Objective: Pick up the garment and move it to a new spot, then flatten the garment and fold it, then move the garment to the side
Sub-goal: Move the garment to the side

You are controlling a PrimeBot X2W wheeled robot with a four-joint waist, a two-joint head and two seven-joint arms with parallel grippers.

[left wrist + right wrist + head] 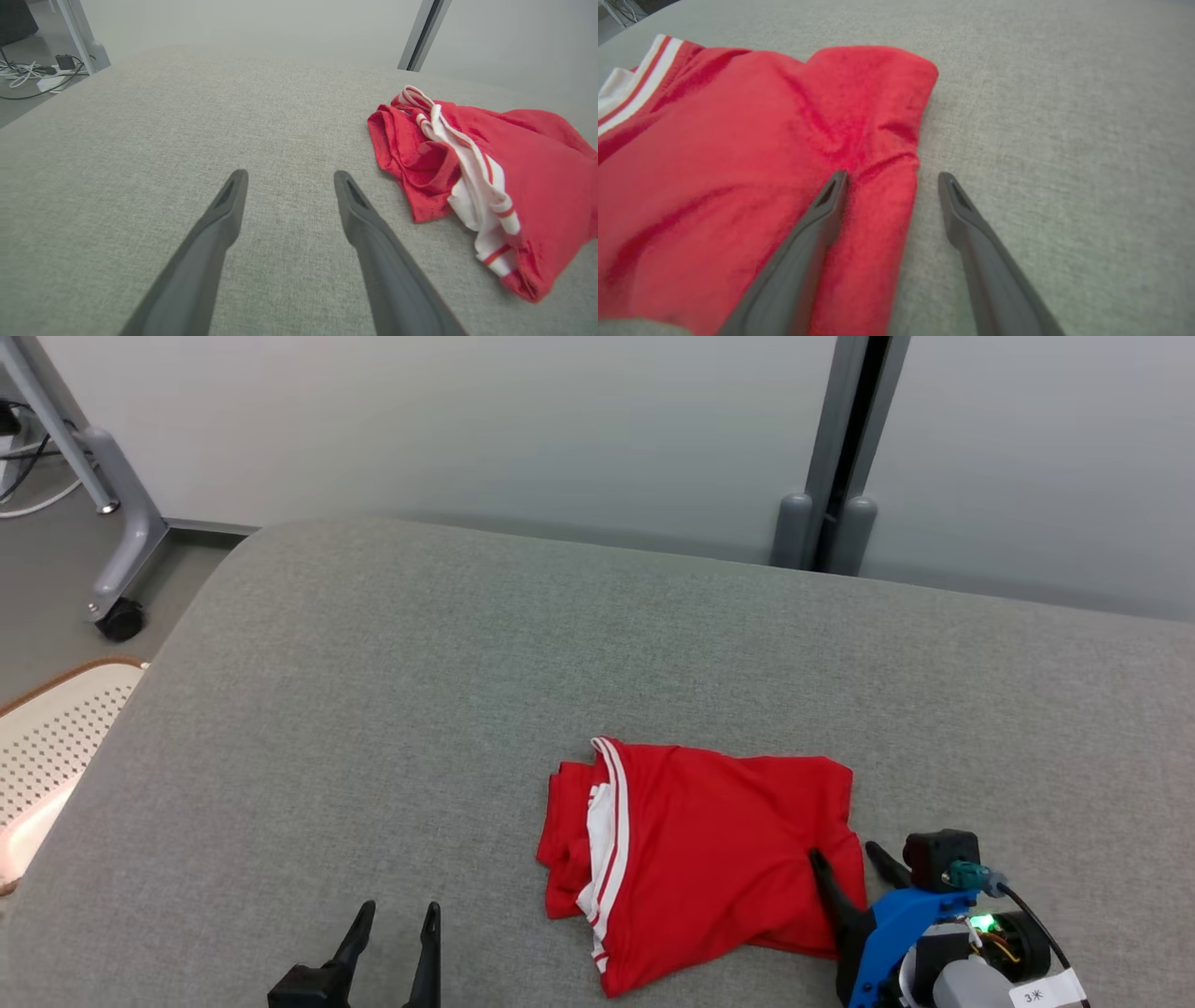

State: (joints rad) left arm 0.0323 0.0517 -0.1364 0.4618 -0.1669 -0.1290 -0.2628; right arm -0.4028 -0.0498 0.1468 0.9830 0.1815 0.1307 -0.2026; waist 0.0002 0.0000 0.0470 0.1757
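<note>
1. Crumpled red fabric garment [719, 859]: solid red is seen; the trim bands are white, lined with thin red stripes.
2. Padded woven-fabric surface [467, 663]: uniform light grey with a fine weave texture.
3. Left gripper [400, 907]: fingers are seen as dark grey to black.
4. Right gripper [843, 851]: same dark fingers. A blue plastic bracket [901, 919], a small green light [980, 923] and a white label [1046, 992] with dark characters are noted behind them.
5. Cream perforated panel [56, 737]: regular dot pattern, tan rim.
6. Smooth wall [467, 420]: pale grey. Round caster wheel [119, 618]: black.
</note>
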